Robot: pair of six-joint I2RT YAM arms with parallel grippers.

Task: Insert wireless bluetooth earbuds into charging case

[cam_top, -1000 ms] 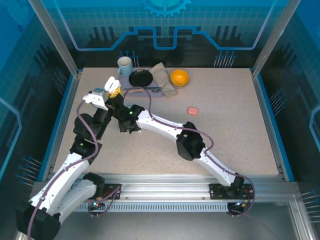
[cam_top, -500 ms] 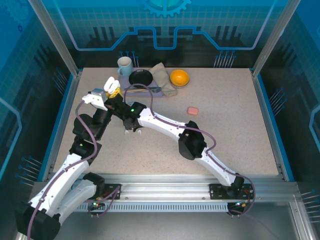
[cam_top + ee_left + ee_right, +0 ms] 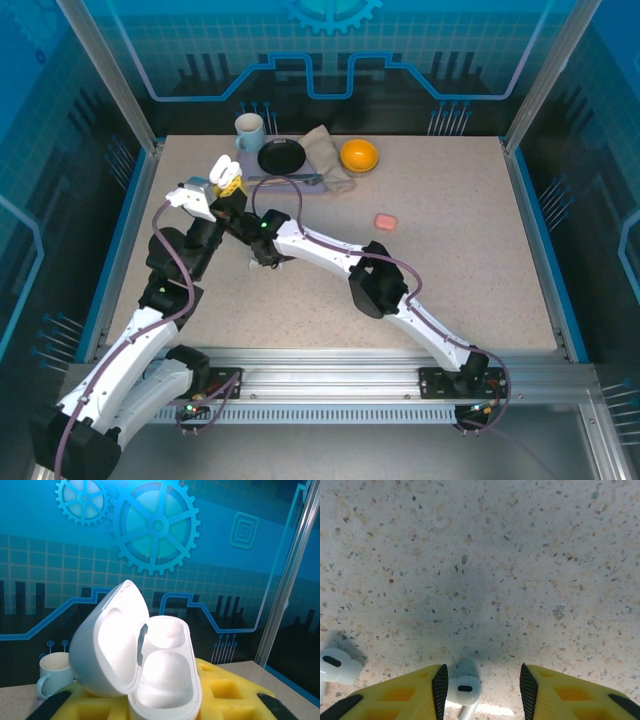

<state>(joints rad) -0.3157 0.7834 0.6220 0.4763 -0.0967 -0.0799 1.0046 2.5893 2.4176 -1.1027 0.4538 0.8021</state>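
right tool has shifted, open astride a white earbud cut off below; left tool grips open case.

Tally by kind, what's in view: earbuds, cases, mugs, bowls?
White earbuds: 2
Case: 1, white case
Mug: 1
Bowls: 2, black bowl, orange bowl
Total: 6

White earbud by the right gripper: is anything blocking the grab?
Nothing visible does. The white earbud lies on bare table between the right gripper's open fingers. The left gripper holds the charging case, lid open.
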